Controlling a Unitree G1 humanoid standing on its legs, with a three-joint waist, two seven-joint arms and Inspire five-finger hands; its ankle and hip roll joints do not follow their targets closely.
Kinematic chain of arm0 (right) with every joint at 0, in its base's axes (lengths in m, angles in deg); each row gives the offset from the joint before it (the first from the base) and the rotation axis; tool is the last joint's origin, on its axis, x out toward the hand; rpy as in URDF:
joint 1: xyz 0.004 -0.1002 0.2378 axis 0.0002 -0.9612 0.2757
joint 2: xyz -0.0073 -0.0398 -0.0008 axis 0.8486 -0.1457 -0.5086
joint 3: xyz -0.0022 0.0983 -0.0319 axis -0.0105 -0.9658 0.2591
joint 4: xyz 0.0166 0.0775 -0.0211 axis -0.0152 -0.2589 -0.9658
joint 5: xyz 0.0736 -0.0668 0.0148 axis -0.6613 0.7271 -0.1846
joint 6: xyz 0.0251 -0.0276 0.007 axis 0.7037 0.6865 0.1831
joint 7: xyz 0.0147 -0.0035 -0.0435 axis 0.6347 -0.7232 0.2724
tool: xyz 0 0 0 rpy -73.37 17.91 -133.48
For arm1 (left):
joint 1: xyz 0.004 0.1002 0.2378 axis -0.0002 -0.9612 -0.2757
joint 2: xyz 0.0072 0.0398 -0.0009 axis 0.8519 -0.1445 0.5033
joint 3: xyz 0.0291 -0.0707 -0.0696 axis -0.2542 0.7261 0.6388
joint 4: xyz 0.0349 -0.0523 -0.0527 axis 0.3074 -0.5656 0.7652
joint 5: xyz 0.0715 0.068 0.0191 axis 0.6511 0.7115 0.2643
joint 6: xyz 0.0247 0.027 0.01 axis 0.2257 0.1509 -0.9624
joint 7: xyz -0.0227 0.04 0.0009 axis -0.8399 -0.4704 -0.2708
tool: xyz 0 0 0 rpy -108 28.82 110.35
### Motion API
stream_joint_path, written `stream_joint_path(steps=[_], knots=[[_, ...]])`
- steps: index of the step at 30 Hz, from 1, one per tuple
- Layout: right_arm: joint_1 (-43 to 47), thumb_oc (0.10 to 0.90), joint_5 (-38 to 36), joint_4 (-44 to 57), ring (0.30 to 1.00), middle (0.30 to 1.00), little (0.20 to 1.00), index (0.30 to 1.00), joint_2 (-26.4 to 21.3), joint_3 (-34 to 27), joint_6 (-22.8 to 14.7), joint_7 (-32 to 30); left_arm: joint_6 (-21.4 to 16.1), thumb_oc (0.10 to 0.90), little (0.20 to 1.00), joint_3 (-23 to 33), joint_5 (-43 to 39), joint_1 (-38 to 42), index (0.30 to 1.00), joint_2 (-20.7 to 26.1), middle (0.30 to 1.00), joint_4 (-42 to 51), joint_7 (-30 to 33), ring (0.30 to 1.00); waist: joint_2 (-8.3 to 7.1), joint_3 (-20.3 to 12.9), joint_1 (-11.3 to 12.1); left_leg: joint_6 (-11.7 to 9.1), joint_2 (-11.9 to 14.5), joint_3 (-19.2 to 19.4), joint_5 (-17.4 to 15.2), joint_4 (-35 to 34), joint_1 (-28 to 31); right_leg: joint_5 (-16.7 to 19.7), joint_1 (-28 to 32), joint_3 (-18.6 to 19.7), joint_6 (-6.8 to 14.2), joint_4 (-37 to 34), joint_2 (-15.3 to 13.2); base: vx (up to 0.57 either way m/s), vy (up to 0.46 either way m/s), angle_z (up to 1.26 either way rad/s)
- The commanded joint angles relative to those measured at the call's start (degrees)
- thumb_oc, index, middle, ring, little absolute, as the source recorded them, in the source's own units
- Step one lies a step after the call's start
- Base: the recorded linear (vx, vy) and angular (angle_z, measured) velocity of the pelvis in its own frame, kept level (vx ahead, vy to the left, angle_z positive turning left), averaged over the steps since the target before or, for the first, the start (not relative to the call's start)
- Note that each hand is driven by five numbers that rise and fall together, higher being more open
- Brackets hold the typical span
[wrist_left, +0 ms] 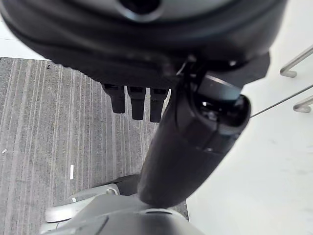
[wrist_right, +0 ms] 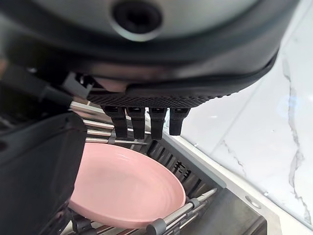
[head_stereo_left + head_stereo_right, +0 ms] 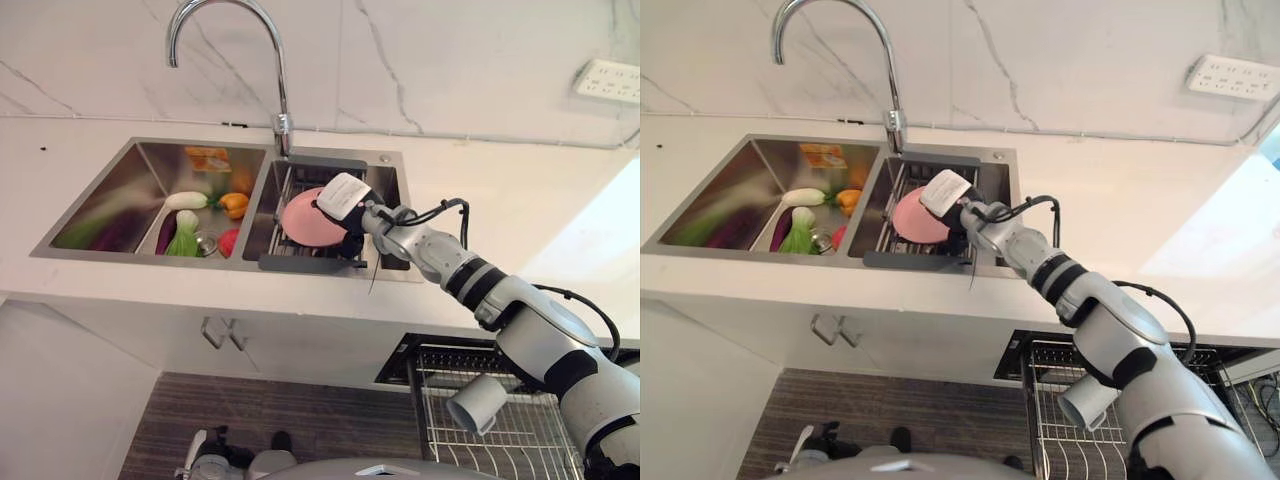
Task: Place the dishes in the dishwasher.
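Over the sink's right basin, the right hand point(image 3: 345, 205) is held with fingers straight, apart from the pink plate point(image 3: 305, 220) propped just beyond them in the rack point(image 3: 282, 246)

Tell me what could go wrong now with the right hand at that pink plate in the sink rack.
The right hand is near the pink plate but not visibly closed round it; the plate could slip back against the wire rack. Lifted, it might knock the faucet above.
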Motion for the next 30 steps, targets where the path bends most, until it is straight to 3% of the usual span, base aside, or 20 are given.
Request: stream_joint_path(steps=[1,16,30], knots=[[12.28,0.800,3.67,-2.65,0.900,0.900,0.900,0.900,0.41,-0.04,2.81,-3.81,-0.79,0.800,0.900,-3.58,-1.68,3.19,0.900,0.55,0.900,-2.31,-0.02,0.900,-3.12,0.62,0.59,-5.98,8.58,-2.16,0.97,0.17,-2.64,0.50,-2.77,-1.50,3.23,3.96,-6.65,0.00,0.000,0.00],[9.76,0.800,11.43,-4.63,0.900,0.900,0.900,0.900,-0.13,-1.80,7.23,-9.27,-1.04,0.800,0.900,-4.37,-2.90,2.80,0.900,-0.42,0.900,-2.12,1.58,0.900,-2.95,0.68,1.27,-5.77,8.47,-2.66,0.60,0.17,-2.68,0.33,-2.26,-1.73,3.09,3.56,-6.62,0.00,0.000,0.03],[5.75,0.800,10.48,-1.89,0.900,0.900,0.900,0.900,0.27,-4.77,8.58,-13.89,-1.75,0.800,0.900,-3.75,-3.29,2.72,0.900,-0.53,0.900,-1.61,3.02,0.900,-2.55,0.83,2.41,-5.61,8.26,-3.46,0.45,0.17,-3.06,0.27,-1.88,-2.32,3.14,3.11,-6.71,0.00,0.000,0.00]])
